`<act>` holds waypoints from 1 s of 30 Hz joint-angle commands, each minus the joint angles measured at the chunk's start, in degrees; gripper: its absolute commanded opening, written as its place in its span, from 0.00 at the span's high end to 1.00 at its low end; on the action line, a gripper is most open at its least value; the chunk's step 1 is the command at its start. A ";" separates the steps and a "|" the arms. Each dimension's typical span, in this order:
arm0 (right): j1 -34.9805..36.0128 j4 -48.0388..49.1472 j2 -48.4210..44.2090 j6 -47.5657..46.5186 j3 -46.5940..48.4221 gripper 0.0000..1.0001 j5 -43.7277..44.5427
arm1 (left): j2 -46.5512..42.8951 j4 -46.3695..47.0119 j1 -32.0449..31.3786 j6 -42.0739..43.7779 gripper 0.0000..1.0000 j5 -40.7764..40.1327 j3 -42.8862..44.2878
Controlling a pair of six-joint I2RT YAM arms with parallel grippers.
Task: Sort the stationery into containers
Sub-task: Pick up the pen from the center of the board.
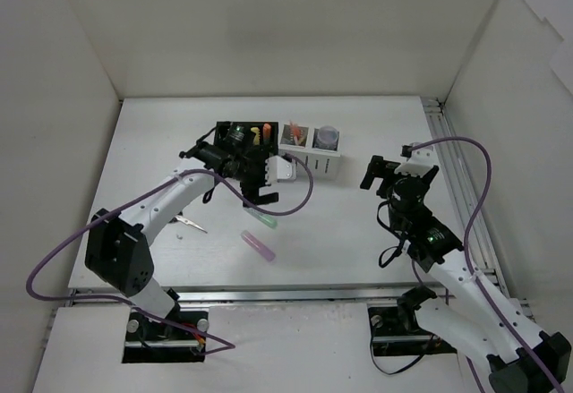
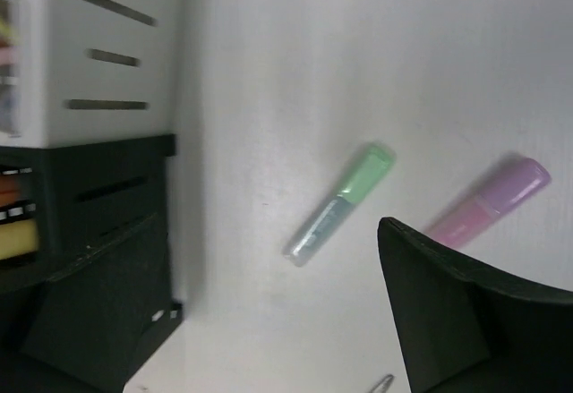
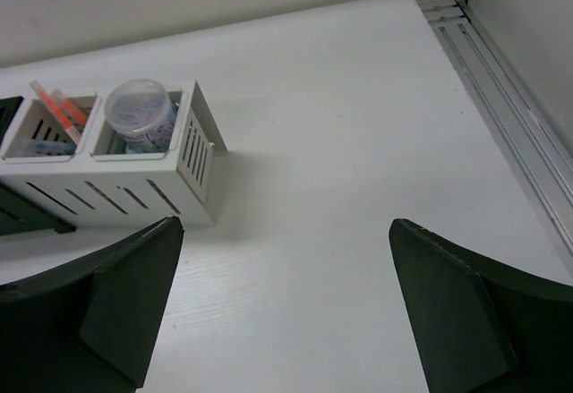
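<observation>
A green marker point(image 1: 261, 220) and a pink-purple marker point(image 1: 258, 245) lie on the table in front of the organisers. My left gripper point(image 1: 256, 196) is open and empty, raised beside the black organiser point(image 1: 235, 142), just behind the green marker. In the left wrist view the green marker point(image 2: 345, 203) and the pink-purple marker point(image 2: 491, 198) lie ahead of my open gripper point(image 2: 269, 321). Yellow and orange markers point(image 1: 260, 132) stand in the black organiser. The white organiser point(image 3: 107, 187) holds a clear tub of small coloured items point(image 3: 139, 115) and orange pens point(image 3: 58, 108). My right gripper point(image 3: 282, 321) is open and empty, right of it.
A pair of scissors point(image 1: 190, 224) lies on the table left of the markers, under my left arm. White walls enclose the table on three sides. A metal rail point(image 3: 510, 115) runs along the right edge. The white organiser point(image 2: 89, 53) stands against the black one point(image 2: 98, 196).
</observation>
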 commanded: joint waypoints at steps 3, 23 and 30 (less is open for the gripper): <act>-0.28 -6.69 -1.75 1.97 1.90 0.02 2.02 | 0.38 0.48 -1.21 4.44 0.01 0.89 -5.49; -0.37 -1.51 1.51 0.64 0.41 0.02 -13.81 | 12.95 -0.19 -3.49 10.58 0.01 -0.79 -7.19; -0.28 -4.14 -4.46 1.62 -1.09 0.02 -12.15 | 17.79 -3.11 -4.02 10.23 0.09 -2.01 -1.55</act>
